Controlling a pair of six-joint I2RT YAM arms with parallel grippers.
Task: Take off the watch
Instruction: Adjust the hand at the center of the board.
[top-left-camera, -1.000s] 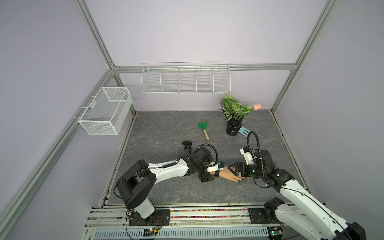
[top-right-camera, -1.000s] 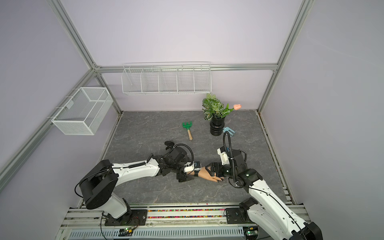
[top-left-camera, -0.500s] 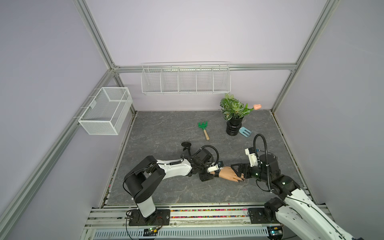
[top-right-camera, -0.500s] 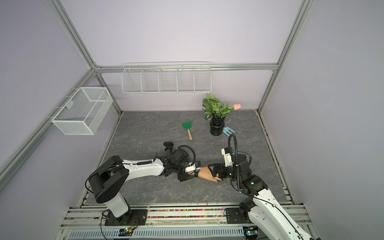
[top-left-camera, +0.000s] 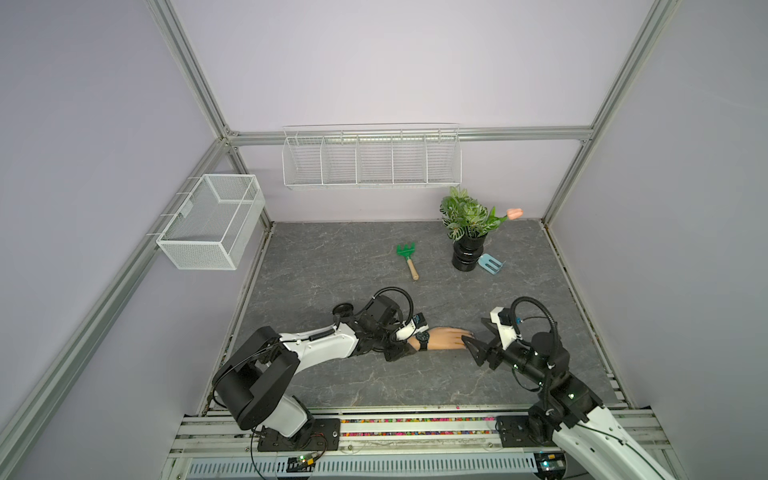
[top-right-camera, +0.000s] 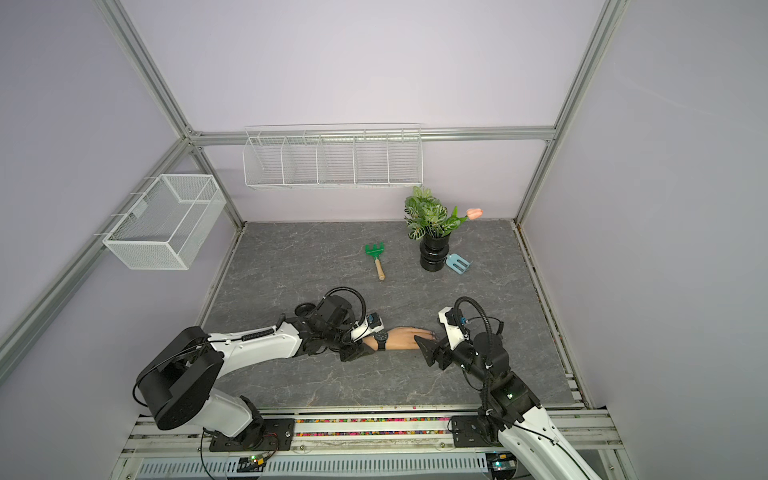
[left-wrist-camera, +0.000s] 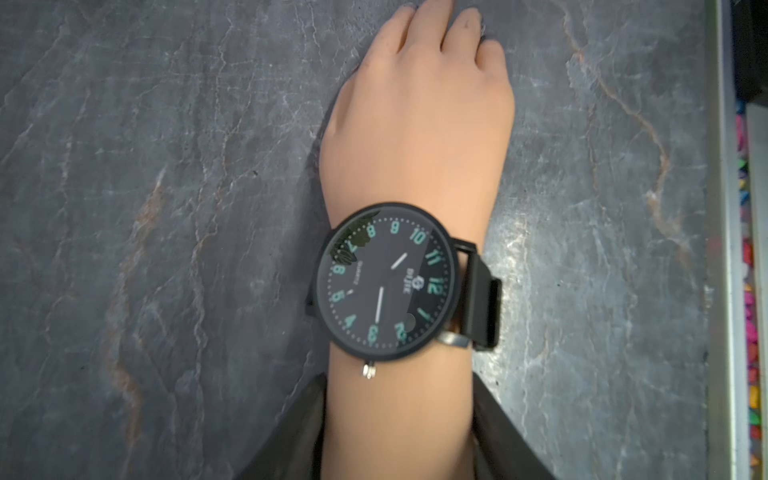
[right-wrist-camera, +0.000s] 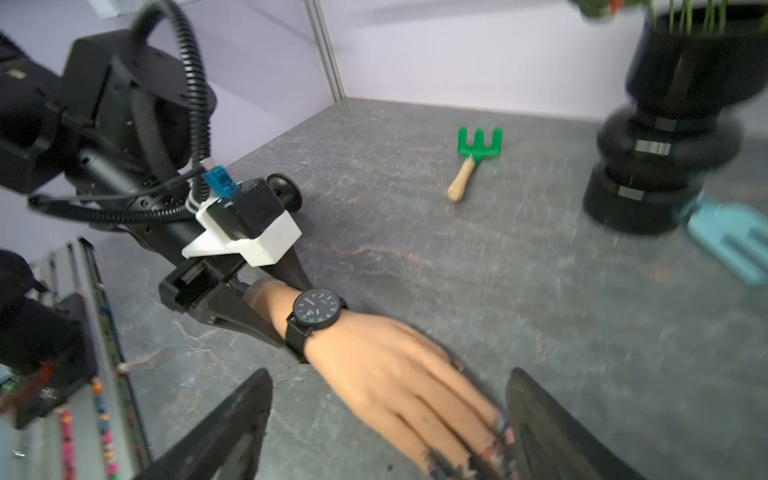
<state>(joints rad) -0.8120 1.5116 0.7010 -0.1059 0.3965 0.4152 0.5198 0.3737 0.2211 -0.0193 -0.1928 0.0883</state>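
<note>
Though it's black, the watch has teal numerals.

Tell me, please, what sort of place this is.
Likely a robot lab test cell: plain walls on an aluminium frame, a left arm and a right arm bolted to a rail, and a mannequin arm wearing a watch.

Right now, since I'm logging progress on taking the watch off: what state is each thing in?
mannequin hand: lying palm down on the table.
watch: strapped round the wrist, dial up.
left gripper: fingers straddle the forearm behind the watch; contact unclear.
right gripper: open, fingers flanking the mannequin fingertips, holding nothing.
green rake: lying flat.
plant pot: upright.
</note>
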